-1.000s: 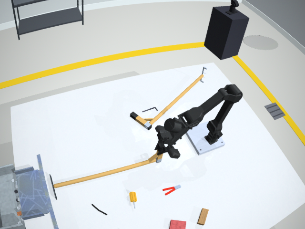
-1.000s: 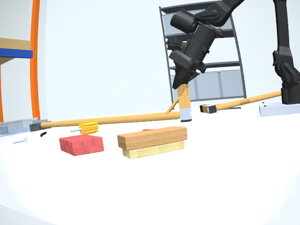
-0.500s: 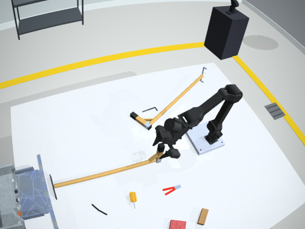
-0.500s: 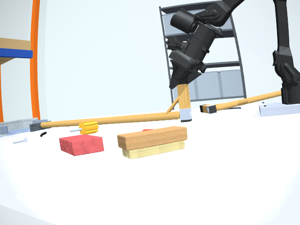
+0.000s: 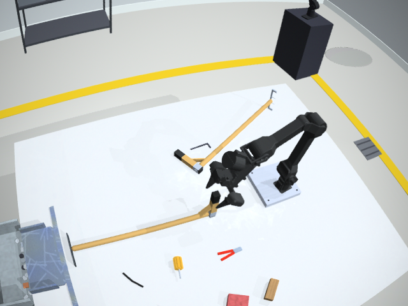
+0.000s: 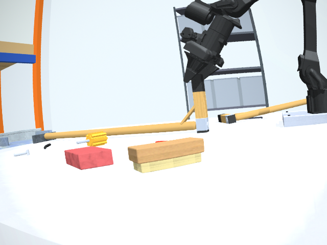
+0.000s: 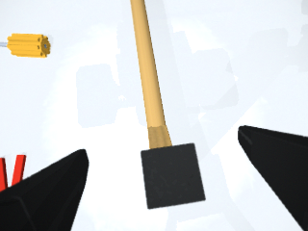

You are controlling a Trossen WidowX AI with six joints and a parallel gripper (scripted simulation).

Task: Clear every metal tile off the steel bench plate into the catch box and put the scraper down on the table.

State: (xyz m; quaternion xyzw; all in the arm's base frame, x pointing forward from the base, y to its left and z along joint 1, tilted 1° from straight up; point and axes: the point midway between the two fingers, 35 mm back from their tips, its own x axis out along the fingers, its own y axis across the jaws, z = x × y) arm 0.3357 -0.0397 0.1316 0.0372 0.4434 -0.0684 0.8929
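The long scraper lies on the table, its upright grip with black cap standing at the near end. Its dark blade is at the near side of the steel bench plate. My gripper is open, its fingers on either side of the black cap, with gaps on both sides in the wrist view. The plate's visible top shows no tiles. Several small pieces, one orange, lie along the plate-side edge of the catch box; their exact resting place is unclear.
A second long tool with a pronged end lies behind the gripper, near a hex key. A yellow screwdriver, red-handled pliers, a red block and a wooden block lie in front.
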